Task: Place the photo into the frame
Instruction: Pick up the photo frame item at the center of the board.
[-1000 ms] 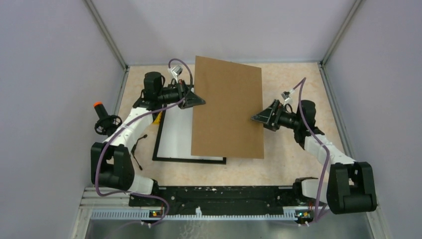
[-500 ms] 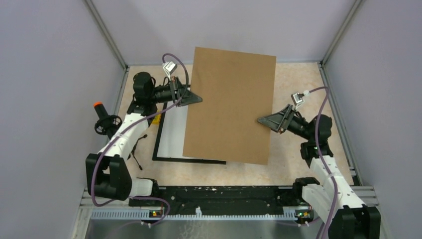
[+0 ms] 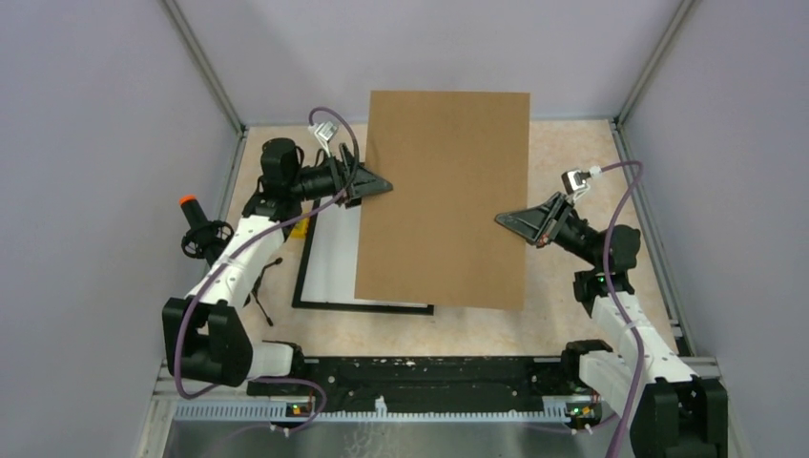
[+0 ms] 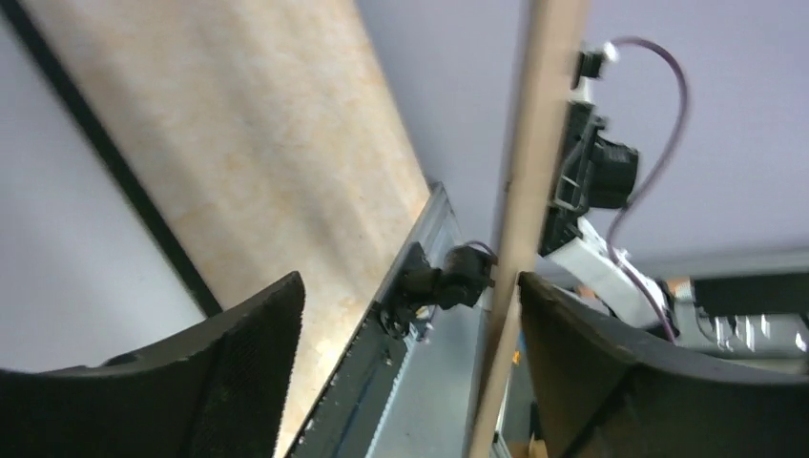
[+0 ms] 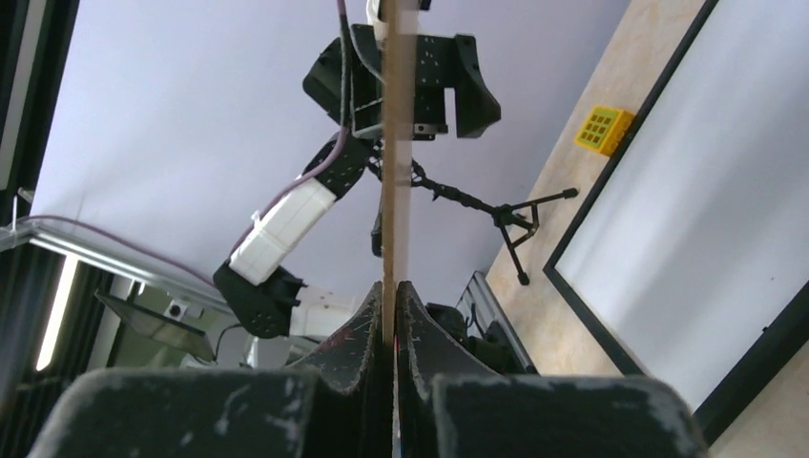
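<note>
A brown cardboard sheet (image 3: pixel 444 200) hangs in the air over the table's middle. My right gripper (image 3: pixel 506 221) is shut on its right edge; in the right wrist view the fingers (image 5: pixel 363 324) pinch the sheet's thin edge (image 5: pixel 398 143). My left gripper (image 3: pixel 377 183) is open around the sheet's left edge, which rests against one finger (image 4: pixel 591 363). Below lies the black frame (image 3: pixel 363 305), half covered by the cardboard. A plain white sheet (image 3: pixel 334 253) fills it, probably the photo face down; no picture shows.
A small yellow block (image 3: pixel 301 227) lies at the frame's left edge, with a little black tripod (image 3: pixel 259 286) beside it. An orange-topped black knob (image 3: pixel 196 229) stands by the left wall. Grey walls close in three sides.
My right gripper shut on the cardboard's right edge and rose with it. My left gripper opened, letting go of the left edge. The sheet turned squarer to the table.
</note>
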`<state>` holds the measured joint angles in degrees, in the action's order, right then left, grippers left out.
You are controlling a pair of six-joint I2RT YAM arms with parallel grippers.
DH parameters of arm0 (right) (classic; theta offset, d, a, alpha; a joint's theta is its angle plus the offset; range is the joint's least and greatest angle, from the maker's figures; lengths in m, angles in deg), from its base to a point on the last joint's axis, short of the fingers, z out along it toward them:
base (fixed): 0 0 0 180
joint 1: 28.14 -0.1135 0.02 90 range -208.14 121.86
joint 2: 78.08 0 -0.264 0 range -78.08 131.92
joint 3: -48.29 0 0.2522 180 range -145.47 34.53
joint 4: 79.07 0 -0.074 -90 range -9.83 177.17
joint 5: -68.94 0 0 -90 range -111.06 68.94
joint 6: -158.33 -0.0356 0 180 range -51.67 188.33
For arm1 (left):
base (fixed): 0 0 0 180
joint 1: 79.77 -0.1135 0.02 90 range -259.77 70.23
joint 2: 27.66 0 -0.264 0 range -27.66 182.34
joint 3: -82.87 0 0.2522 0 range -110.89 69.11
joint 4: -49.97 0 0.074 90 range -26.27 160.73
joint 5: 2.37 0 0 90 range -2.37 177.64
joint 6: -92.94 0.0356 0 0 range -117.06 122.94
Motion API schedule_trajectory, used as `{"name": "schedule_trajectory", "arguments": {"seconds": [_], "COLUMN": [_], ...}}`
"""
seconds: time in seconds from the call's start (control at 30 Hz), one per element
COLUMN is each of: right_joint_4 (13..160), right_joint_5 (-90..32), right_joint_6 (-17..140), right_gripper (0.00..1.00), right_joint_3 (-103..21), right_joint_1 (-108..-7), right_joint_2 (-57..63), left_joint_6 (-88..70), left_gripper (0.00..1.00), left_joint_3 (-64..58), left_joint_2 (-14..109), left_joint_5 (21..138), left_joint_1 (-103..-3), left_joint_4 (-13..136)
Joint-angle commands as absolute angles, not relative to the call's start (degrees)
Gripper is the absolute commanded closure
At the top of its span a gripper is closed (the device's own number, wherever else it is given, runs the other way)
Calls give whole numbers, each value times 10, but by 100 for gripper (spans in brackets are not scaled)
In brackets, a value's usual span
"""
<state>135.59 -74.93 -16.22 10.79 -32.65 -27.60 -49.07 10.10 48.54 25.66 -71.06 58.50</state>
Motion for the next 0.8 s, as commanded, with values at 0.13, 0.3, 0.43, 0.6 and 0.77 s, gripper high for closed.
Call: {"name": "schedule_trajectory", "arguments": {"seconds": [0.13, 0.3, 0.43, 0.6, 0.77], "right_joint_4": [1345, 1358, 1376, 1436, 1452], "right_joint_5": [-662, -642, -627, -603, -581], "right_joint_6": [-121, -104, -72, -80, -62], "right_gripper": [100, 100, 100, 100, 100], "right_joint_3": [89, 62, -3, -81, -156], "right_joint_1": [-285, -196, -182, -182, -173], "right_joint_2": [-255, -175, -84, 24, 104], "left_joint_6": [-254, -265, -296, -351, -358], "left_gripper": [1, 1, 2, 15, 22], "left_joint_3": [59, 111, 149, 192, 149], "left_joint_2": [417, 360, 359, 419, 541], "left_joint_5": [516, 591, 568, 563, 633], "left_joint_1": [-710, -710, -702, -622, -508], "left_joint_4": [906, 890, 853, 748, 707]}}
